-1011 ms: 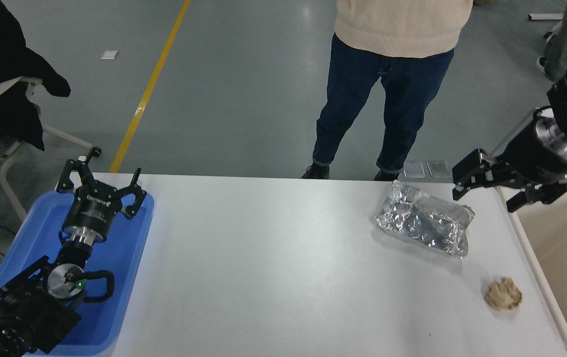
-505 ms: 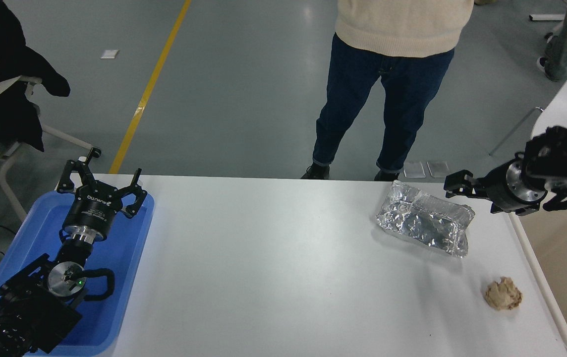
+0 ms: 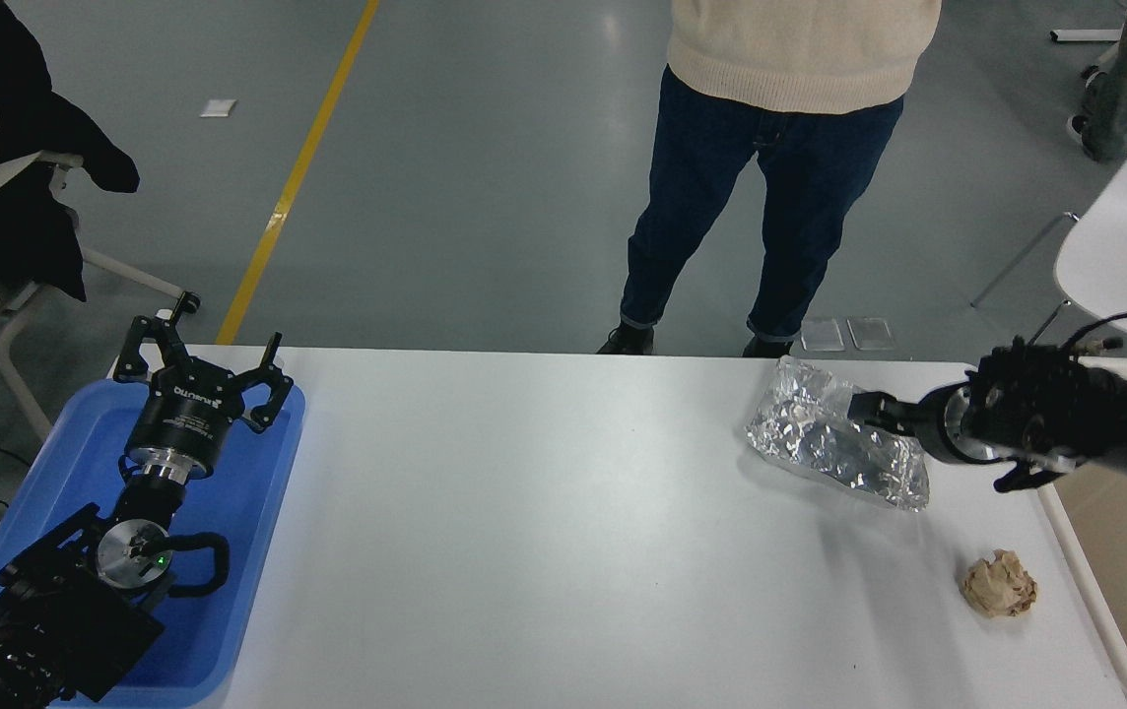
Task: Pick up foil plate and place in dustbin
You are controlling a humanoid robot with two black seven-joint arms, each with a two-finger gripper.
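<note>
The foil plate (image 3: 834,443) lies on the white table (image 3: 544,532) near the far right corner, its right end under the tip of the right gripper (image 3: 874,409). The right gripper reaches in level from the right edge and meets the plate's right rim; its jaws are spread. The dustbin (image 3: 1110,601) stands just beyond the table's right edge. A tan paper wad (image 3: 999,584) rests nearer, well apart. Left gripper (image 3: 199,369) sits parked, fingers spread, over the blue tray (image 3: 258,512)
</note>
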